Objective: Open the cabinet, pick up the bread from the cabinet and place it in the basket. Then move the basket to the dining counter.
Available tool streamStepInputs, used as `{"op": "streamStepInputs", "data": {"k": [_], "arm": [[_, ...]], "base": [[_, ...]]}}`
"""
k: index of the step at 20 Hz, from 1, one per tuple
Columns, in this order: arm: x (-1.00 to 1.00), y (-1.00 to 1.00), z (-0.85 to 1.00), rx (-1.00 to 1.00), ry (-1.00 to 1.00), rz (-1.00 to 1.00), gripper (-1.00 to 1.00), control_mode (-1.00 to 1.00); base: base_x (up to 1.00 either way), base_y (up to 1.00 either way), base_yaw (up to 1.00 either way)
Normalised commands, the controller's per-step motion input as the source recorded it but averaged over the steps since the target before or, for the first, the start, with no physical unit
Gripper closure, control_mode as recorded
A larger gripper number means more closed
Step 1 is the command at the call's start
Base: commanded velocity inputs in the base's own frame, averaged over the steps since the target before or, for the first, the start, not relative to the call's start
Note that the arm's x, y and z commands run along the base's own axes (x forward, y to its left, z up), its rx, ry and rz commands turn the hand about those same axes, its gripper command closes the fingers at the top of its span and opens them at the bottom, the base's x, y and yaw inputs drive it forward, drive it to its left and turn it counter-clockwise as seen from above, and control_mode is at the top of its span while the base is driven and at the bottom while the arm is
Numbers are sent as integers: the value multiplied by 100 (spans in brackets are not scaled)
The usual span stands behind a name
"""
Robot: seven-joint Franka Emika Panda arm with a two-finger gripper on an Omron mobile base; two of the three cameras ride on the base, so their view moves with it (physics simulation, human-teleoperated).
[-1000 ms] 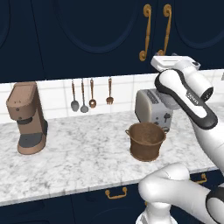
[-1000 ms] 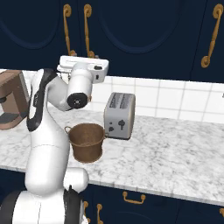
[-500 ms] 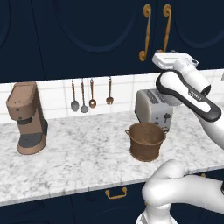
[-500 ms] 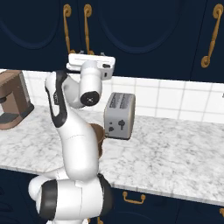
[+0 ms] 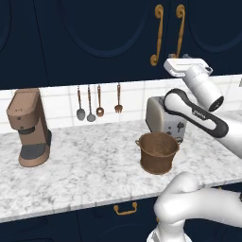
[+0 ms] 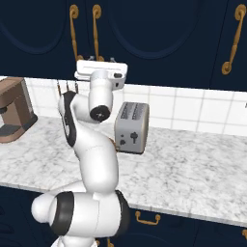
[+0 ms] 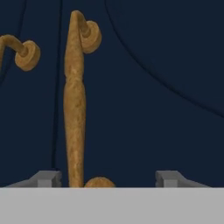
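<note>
Since a second ago, the gripper (image 7: 107, 178) has been carried closer to the cabinet (image 5: 108, 38), jaws spread wide, one brass handle (image 7: 74, 105) rising between them. Nearer, the basket (image 5: 158, 152) is seen on the worktop (image 5: 85, 165), just before the toaster (image 6: 131, 127).

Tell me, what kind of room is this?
It looks like a kitchen. A silver toaster and a brown coffee machine stand on a marble worktop, cooking utensils hang on the tiled wall, and dark navy cabinets with brass handles hang above.
</note>
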Motion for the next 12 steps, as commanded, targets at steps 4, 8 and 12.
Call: {"op": "streamStepInputs", "data": {"k": [4,8,12], "arm": [[4,7,0,0,0,0,100,-100],[0,0,1,0,0,0,100,-100],[0,5,19,-2,0,0,100,-100]], "base": [[0,0,0],[0,0,0],[0,0,0]]}}
